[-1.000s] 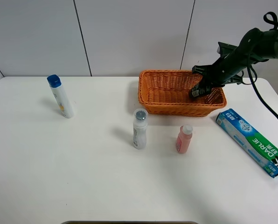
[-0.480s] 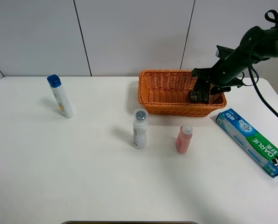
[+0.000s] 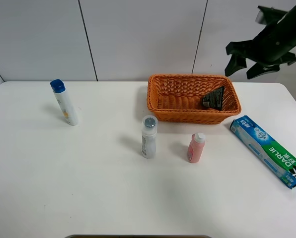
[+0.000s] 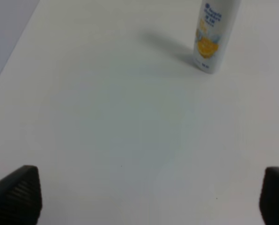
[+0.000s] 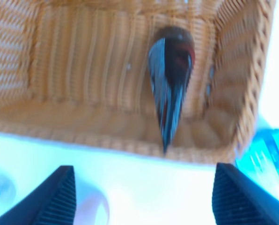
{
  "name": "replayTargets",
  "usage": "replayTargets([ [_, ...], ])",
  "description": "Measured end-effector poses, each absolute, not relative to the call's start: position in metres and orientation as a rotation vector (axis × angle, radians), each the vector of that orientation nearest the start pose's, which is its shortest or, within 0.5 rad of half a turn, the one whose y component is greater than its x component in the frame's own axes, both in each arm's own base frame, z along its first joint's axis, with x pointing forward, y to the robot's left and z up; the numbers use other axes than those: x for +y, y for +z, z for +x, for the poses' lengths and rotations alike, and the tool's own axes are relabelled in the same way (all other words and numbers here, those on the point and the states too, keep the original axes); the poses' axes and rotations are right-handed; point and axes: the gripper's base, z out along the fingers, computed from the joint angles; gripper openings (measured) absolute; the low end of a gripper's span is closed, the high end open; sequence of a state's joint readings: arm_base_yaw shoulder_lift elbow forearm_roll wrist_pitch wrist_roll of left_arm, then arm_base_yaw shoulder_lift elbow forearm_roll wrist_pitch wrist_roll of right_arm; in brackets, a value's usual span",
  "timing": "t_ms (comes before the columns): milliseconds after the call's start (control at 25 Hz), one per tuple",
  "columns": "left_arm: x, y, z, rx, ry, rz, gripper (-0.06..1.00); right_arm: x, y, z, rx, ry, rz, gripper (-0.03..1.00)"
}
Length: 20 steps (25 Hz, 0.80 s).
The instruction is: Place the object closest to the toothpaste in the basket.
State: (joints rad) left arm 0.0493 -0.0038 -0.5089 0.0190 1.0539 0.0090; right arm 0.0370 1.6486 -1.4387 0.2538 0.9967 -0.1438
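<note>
A dark wedge-shaped object (image 3: 214,97) lies in the right end of the orange wicker basket (image 3: 178,115). In the right wrist view it (image 5: 170,79) rests on the basket floor (image 5: 83,70). The green and blue toothpaste box (image 3: 267,150) lies on the table right of the basket, and its blue end shows in the right wrist view (image 5: 266,154). My right gripper (image 3: 243,67) (image 5: 146,197) is open and empty, high above the basket's right end. My left gripper (image 4: 146,197) is open and empty over bare table; it is out of the exterior view.
A white bottle with a grey cap (image 3: 148,137) and a small pink bottle (image 3: 195,148) stand in front of the basket. A white bottle with a blue cap (image 3: 64,102) stands far left and shows in the left wrist view (image 4: 214,35).
My right gripper let go of the dark object in the basket, opened, and rose up and to the right. The object now lies in the basket.
</note>
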Motion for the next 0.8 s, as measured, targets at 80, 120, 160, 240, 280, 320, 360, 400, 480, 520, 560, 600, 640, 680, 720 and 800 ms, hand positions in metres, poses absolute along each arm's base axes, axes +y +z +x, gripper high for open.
replayTargets([
  [80, 0.001, 0.280, -0.006, 2.025, 0.060, -0.042, 0.94, 0.030, 0.339, 0.328, 2.656, 0.268, -0.158, 0.64],
  [120, 0.001, 0.280, -0.006, 2.025, 0.060, -0.042, 0.94, 0.029, 0.351, 0.315, 2.648, 0.258, -0.172, 0.64],
  [160, 0.001, 0.280, -0.006, 2.025, 0.060, -0.042, 0.94, 0.028, 0.361, 0.304, 2.643, 0.246, -0.184, 0.64],
  [240, 0.001, 0.280, -0.006, 2.025, 0.060, -0.042, 0.94, 0.027, 0.384, 0.278, 2.610, 0.234, -0.202, 0.64],
  [280, 0.001, 0.280, -0.006, 2.025, 0.060, -0.042, 0.94, 0.027, 0.395, 0.266, 2.576, 0.230, -0.207, 0.64],
  [320, 0.001, 0.280, -0.006, 2.025, 0.060, -0.042, 0.94, 0.026, 0.404, 0.256, 2.548, 0.228, -0.206, 0.65],
  [360, 0.001, 0.280, -0.006, 2.025, 0.060, -0.042, 0.94, 0.026, 0.413, 0.245, 2.513, 0.226, -0.203, 0.65],
  [400, 0.001, 0.280, -0.006, 2.025, 0.060, -0.042, 0.94, 0.026, 0.422, 0.233, 2.478, 0.225, -0.198, 0.65],
  [480, 0.001, 0.280, -0.006, 2.025, 0.060, -0.042, 0.94, 0.025, 0.433, 0.211, 2.429, 0.232, -0.172, 0.65],
  [520, 0.001, 0.280, -0.006, 2.025, 0.060, -0.042, 0.94, 0.025, 0.437, 0.198, 2.403, 0.236, -0.163, 0.65],
  [560, 0.001, 0.280, -0.006, 2.025, 0.060, -0.042, 0.94, 0.024, 0.441, 0.186, 2.376, 0.240, -0.154, 0.65],
  [600, 0.001, 0.280, -0.006, 2.025, 0.060, -0.042, 0.94, 0.024, 0.442, 0.175, 2.361, 0.245, -0.148, 0.65],
  [640, 0.001, 0.280, -0.006, 2.025, 0.060, -0.042, 0.94, 0.024, 0.442, 0.161, 2.340, 0.246, -0.150, 0.65],
  [680, 0.001, 0.280, -0.006, 2.025, 0.060, -0.042, 0.94, 0.023, 0.443, 0.147, 2.316, 0.244, -0.150, 0.65],
  [720, 0.001, 0.280, -0.006, 2.025, 0.060, -0.042, 0.94, 0.023, 0.440, 0.136, 2.305, 0.243, -0.150, 0.65],
  [800, 0.001, 0.280, -0.006, 2.025, 0.060, -0.042, 0.94, 0.021, 0.434, 0.106, 2.266, 0.233, -0.149, 0.65],
])
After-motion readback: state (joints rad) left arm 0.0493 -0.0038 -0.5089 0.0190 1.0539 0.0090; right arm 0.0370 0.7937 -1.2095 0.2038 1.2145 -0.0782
